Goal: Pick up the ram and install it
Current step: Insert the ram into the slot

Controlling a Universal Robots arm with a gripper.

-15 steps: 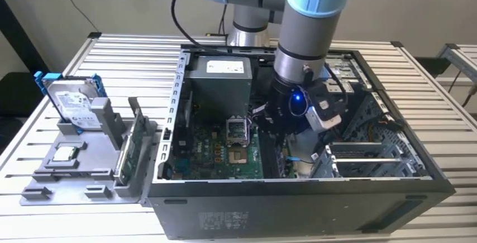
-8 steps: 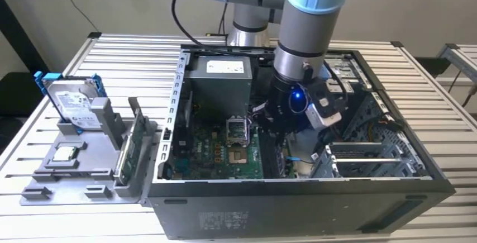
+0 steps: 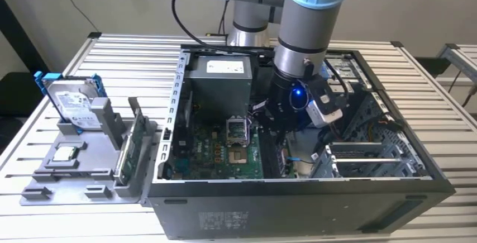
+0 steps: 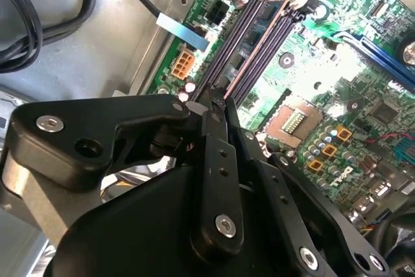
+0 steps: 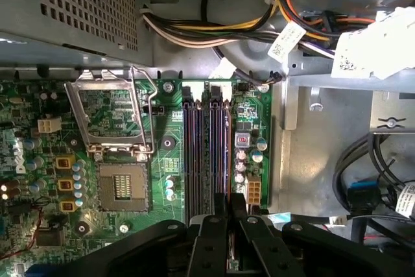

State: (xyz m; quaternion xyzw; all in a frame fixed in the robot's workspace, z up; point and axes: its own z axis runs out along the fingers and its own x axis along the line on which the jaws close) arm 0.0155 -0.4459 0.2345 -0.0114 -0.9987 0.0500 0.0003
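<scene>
The arm [image 3: 302, 42] reaches down into the open computer case [image 3: 298, 209]. Its gripper [image 5: 230, 202] hangs just above the row of long memory slots [image 5: 206, 154] on the green main board [image 5: 39, 180], beside the empty processor socket [image 5: 123, 189].

In both wrist views the two black fingers [image 4: 217, 154] are drawn almost together. A thin sliver shows in the narrow gap between them. I take that to be the ram [image 5: 231, 259], pinched edge-on and lined up with the slots, though little of it can be seen. So the tool looks clamped on the stick, which sits over the slots and, as far as I can judge, is not yet pressed home.

A stick like this should be very light and stiff, but thin and easy to crack if bent or forced in crooked. The flat faces near the middle of its length look like the right place to hold it, clear of the contact edge.

On the exterior view's left, well apart from the case, a grey tray [image 3: 44, 190] holds a hard drive [image 3: 71, 106] in a blue bracket.
</scene>
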